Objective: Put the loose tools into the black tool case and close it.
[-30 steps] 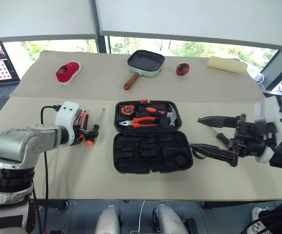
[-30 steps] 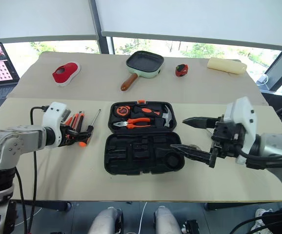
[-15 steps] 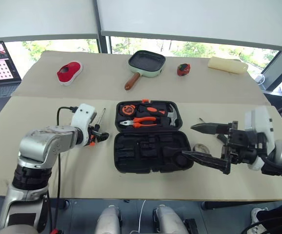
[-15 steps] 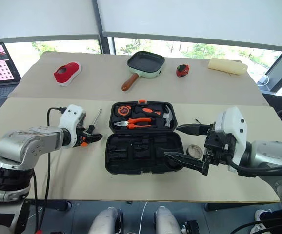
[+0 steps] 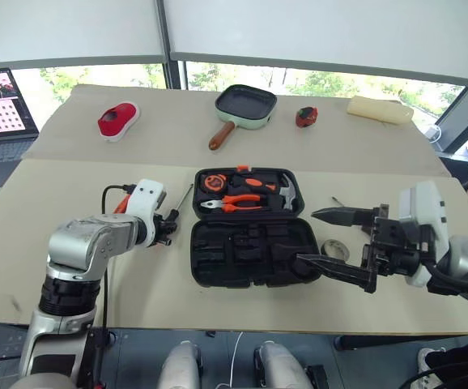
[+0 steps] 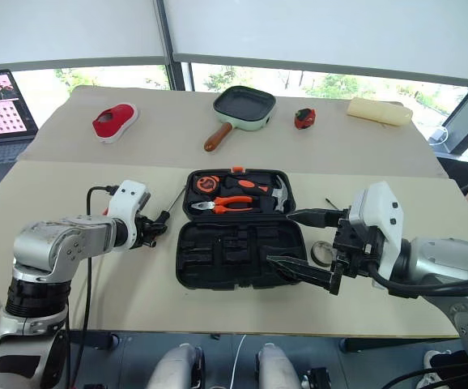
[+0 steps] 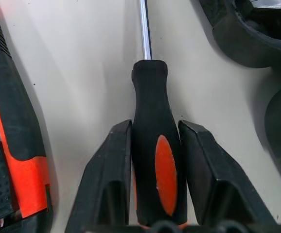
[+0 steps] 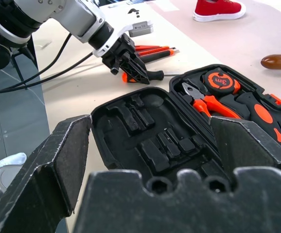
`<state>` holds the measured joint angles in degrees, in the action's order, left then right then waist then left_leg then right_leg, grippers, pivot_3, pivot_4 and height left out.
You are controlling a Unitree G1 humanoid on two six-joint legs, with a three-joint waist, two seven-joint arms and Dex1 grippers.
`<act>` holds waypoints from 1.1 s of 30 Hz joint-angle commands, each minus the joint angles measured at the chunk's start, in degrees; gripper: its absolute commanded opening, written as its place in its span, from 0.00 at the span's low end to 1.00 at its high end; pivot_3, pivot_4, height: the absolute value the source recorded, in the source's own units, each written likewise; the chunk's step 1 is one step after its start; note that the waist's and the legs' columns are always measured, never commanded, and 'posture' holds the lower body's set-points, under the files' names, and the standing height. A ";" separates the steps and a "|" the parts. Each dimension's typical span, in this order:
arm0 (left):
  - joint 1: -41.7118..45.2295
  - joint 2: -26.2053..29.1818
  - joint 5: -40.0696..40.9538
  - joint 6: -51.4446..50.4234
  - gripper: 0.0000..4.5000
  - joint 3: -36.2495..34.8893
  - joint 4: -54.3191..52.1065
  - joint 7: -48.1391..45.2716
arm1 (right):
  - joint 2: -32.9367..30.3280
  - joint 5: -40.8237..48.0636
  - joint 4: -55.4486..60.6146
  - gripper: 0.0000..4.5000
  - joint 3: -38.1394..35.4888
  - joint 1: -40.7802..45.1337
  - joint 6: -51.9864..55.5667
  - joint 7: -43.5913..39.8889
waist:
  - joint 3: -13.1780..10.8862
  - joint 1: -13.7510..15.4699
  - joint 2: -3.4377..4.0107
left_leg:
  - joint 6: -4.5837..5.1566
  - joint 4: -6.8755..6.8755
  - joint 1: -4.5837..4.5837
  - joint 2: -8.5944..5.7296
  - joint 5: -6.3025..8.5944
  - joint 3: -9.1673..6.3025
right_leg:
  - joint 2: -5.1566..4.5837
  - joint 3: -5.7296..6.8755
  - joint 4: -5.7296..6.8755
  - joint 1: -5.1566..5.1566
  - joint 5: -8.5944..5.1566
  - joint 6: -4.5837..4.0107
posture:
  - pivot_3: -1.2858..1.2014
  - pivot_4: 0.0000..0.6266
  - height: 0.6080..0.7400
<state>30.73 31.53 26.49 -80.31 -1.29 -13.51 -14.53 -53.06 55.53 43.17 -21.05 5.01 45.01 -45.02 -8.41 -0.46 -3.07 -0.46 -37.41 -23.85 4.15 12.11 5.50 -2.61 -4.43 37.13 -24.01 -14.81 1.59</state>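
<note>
The black tool case [image 5: 197,274] lies open in front of me; its far half holds pliers, a hammer and a tape measure, and its near half shows bare slots. Left of it, my left gripper [image 7: 155,124] is shut on the black-and-orange handle of a screwdriver [image 7: 158,160], whose shaft [image 5: 183,198] points away on the table. A utility knife [image 7: 11,145] and other orange tools [image 8: 152,50] lie beside that hand. My right gripper [image 5: 307,237] hovers open over the case's right end. A small tape roll [image 5: 333,248] and a thin steel tool [image 5: 337,201] lie right of the case.
At the table's far side stand a green-rimmed pan [image 5: 246,104], a red shoe-shaped item [image 5: 118,120], a small red object [image 5: 304,116] and a pale yellow roll [image 5: 377,108]. A laptop [image 5: 3,105] sits off the far left corner.
My left gripper has slid right toward the case and its fingers have come in against the screwdriver handle. The right gripper stays open in about the same place.
</note>
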 commanded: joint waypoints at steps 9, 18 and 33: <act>3.74 0.12 -3.45 2.91 0.19 -4.55 4.66 0.60 | -1.90 0.55 -0.14 1.00 -2.62 -0.17 -0.94 -1.00 | 0.05 -0.07 0.10 | 0.00 -0.19 -0.01 0.00 0.00 -0.27 | 0.01 0.29 0.04 0.18 0.00 0.00 | 0.52 0.24 1.00; 11.28 11.19 -10.09 41.95 0.19 12.56 3.32 -28.82 | -2.75 -0.02 -0.97 1.00 -4.97 -3.35 -0.50 -1.07 | 0.03 1.24 0.09 | 0.00 -0.44 -0.55 -0.08 0.00 -0.45 | -0.04 0.49 0.02 -0.07 0.02 -0.02 | 0.52 0.24 1.00; 25.74 3.92 -29.73 72.43 0.19 32.93 33.41 -59.54 | 1.89 -0.74 4.43 1.00 -9.66 -12.66 -1.26 5.74 | 0.04 0.98 0.16 | 0.11 -0.52 -0.75 -0.13 -0.05 -0.59 | 0.02 0.49 0.02 -0.13 0.02 0.03 | 0.52 0.24 1.00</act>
<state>54.40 36.26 -2.04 -6.93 32.10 19.35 -73.78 -51.40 54.25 45.54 -28.17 -7.37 44.99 -40.31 -8.37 0.51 -2.90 -0.34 -37.94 -24.60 4.02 12.05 4.91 -2.60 -3.94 37.16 -24.13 -14.79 1.63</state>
